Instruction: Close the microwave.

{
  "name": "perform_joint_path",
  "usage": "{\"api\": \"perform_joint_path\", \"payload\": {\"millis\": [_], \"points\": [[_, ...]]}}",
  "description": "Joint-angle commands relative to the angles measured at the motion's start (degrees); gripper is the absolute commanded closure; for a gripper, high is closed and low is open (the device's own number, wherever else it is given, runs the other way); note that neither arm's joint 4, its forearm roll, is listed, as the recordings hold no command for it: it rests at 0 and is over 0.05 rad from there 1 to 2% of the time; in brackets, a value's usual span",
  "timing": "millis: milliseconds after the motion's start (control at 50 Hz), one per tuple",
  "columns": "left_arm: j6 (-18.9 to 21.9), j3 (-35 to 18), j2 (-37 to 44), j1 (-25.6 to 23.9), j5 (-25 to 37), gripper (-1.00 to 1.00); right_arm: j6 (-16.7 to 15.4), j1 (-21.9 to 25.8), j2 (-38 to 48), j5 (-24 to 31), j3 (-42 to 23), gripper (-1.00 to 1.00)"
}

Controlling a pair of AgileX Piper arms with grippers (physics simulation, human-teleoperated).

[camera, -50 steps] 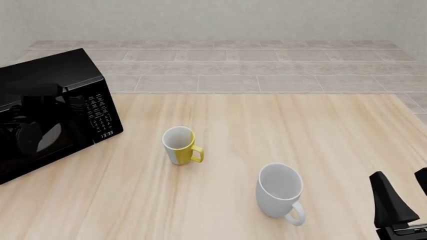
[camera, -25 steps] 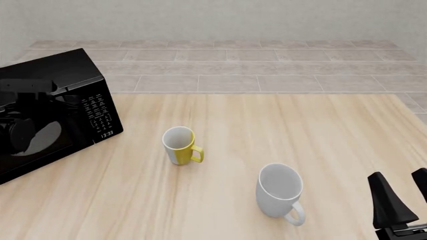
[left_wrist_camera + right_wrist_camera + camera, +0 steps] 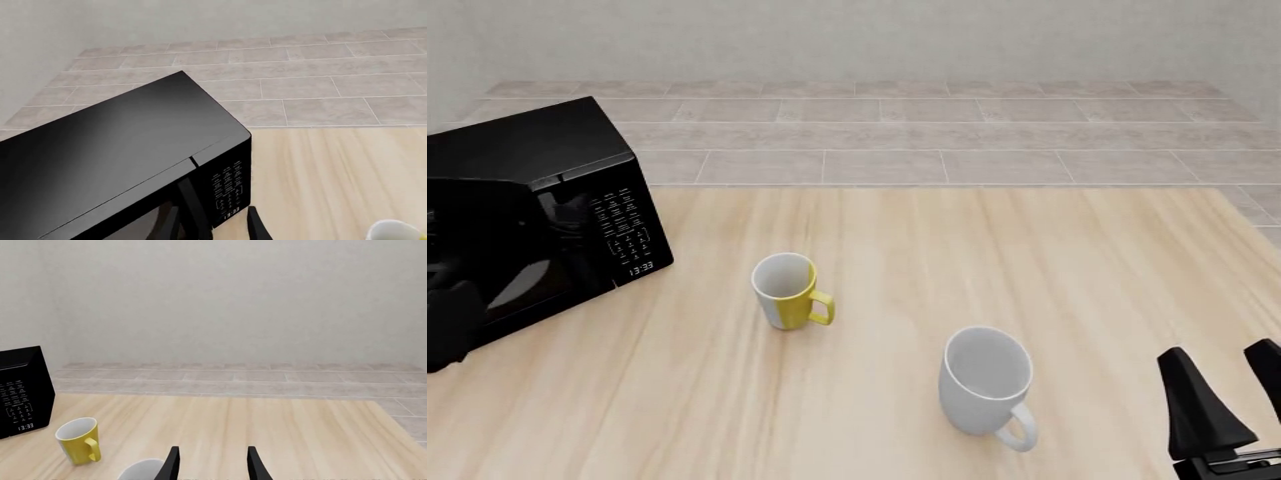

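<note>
The microwave (image 3: 547, 215) is a large black box at the table's far left, with its white-button keypad (image 3: 627, 225) facing right of centre. In the left wrist view its glossy door (image 3: 143, 220) looks about flush with the keypad panel (image 3: 227, 192). My left gripper (image 3: 212, 227) is open, in front of the door beside the keypad. In the front view it is only a dark shape against the door at the left edge. My right gripper (image 3: 1232, 395) is open and empty at the front right; it also shows in the right wrist view (image 3: 213, 462).
A yellow mug (image 3: 787, 290) stands mid-table, right of the microwave. A larger white mug (image 3: 985, 382) stands nearer the front, left of my right gripper. Both show in the right wrist view: the yellow mug (image 3: 79, 441) and the white mug's rim (image 3: 141, 470).
My left gripper has shifted in front of the microwave door and a dark shape now shows low at its left end. My right gripper has drifted slightly left. The mugs have not moved.
</note>
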Motion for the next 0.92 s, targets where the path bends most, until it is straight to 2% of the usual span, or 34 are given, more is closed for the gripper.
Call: {"api": "perform_joint_path", "payload": {"millis": [20,80,100,120,180,240,300,320,400,460,660,920], "points": [[0.58,11.03,-19.47,-3.19,3.01,-1.00,-0.29,0.09,0.00,0.34,0.16,-1.00],[0.32,13.31,-26.94,-3.67,6.04,-1.00,-0.10,-0.08,0.00,0.23,0.31,-1.00],[0.32,13.31,-26.98,-3.67,6.08,-1.00,-0.11,-0.06,0.00,0.19,0.33,-1.00],[0.02,15.13,-33.15,-3.28,7.95,-1.00,0.02,0.04,0.00,0.15,0.33,-1.00],[-0.36,15.75,-35.63,-3.57,9.32,-1.00,-0.03,-0.05,0.00,0.25,0.24,-1.00],[-2.13,17.69,-41.95,-4.44,13.96,-1.00,-0.12,-0.15,0.00,0.37,0.34,-1.00],[-2.53,17.75,-45.47,-4.59,16.80,-1.00,-0.30,-0.11,0.01,0.64,0.21,-1.00],[-3.11,17.31,-48.79,-5.05,20.01,-1.00,-0.50,0.12,0.01,0.82,0.08,-1.00],[-3.40,16.67,-55.46,-6.04,25.12,-1.00,-0.47,0.18,0.01,0.82,-0.09,-1.00],[-1.60,16.57,-61.57,-4.75,28.63,-1.00,-0.35,0.01,0.01,0.33,0.51,-1.00],[-2.93,16.94,-67.69,-6.47,34.58,-1.00,-0.76,0.03,0.10,0.37,0.99,-1.00],[-4.27,17.23,-66.00,-6.89,33.76,-1.00,-1.02,-0.18,1.27,-0.71,1.13,-1.00]]}}
